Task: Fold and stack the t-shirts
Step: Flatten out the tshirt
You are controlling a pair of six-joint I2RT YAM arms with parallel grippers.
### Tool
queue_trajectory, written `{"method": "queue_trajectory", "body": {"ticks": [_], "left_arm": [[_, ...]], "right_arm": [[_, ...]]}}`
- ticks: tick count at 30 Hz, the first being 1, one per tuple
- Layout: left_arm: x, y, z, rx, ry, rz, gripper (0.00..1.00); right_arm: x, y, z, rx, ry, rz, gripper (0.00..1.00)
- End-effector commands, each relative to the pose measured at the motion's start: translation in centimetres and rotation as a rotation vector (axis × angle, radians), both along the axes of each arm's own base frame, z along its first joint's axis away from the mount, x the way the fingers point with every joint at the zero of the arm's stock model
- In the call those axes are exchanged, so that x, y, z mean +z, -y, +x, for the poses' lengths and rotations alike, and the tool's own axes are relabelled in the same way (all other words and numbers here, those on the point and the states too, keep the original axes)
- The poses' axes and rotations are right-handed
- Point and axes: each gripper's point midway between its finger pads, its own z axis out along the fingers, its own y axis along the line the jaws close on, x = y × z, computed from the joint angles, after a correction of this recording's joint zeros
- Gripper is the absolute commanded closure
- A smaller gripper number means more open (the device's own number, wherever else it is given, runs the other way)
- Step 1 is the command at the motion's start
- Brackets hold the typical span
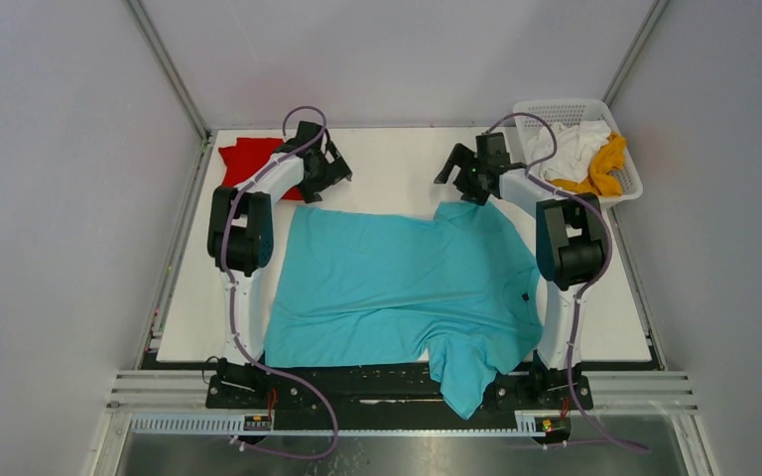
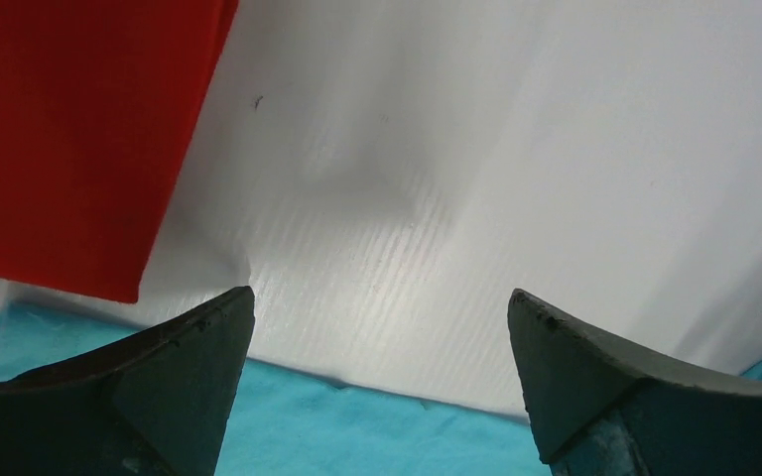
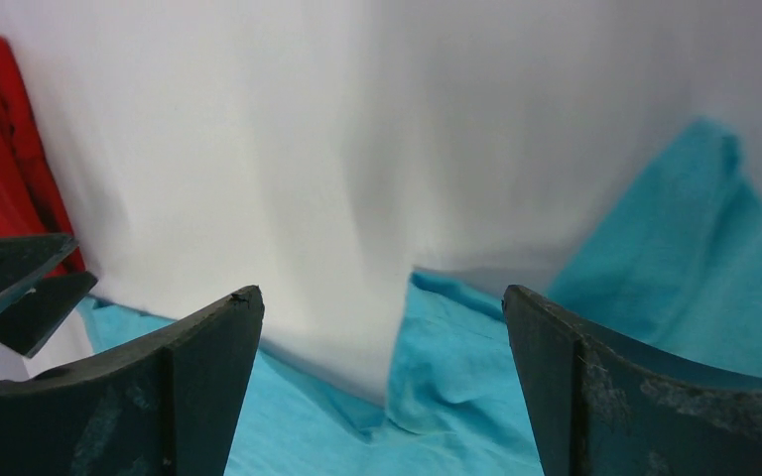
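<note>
Turquoise shirt (image 1: 397, 288) takes up most of the bench (image 1: 387, 159), spread open and not yet folded. One part hangs over the near edge, and its far right corner is a little rumpled. Behind it in the far left corner lies the red shirt (image 1: 246, 157), which has straight edges in the left wrist view, so you can probably count it as folded (the only one, by my reading). The white shirt (image 1: 577, 147) and yellow shirt (image 1: 607, 164) are crumpled together in the basket (image 1: 556, 106) at the far right. That leaves three folds and all the stacking ahead of you. Your left arm (image 1: 243, 233) and right arm (image 1: 568, 238) both reach to the turquoise shirt's far edge. On each, the jaws are spread wide, holding nothing and touching no cloth.
</note>
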Motion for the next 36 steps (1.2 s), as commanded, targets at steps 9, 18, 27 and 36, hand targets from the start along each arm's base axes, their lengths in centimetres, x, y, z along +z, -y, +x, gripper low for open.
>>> {"method": "queue_trajectory", "body": {"ticks": [9,18,27,36], "left_arm": [[8.9,-0.3,-4.2,-0.043,0.164,0.064,0.01],[7.4,-2.0,-10.1,-0.029,0.127,0.098,0.01],[5.7,-2.5,-11.2,-0.031,0.058,0.122,0.01],[3.6,-0.6,-13.7,-0.117,-0.013,0.118,0.01]], "right_arm": [[0.0,2.6,-4.8,0.008,-0.049,-0.082,0.01],[0.4,1.2,0.4,-0.038,-0.019,-0.040,0.00],[4.3,0.0,5.0,-0.010,0.045,-0.032,0.00],[2.5,5.1,-7.9,0.060,-0.086,-0.229,0.00]]}}
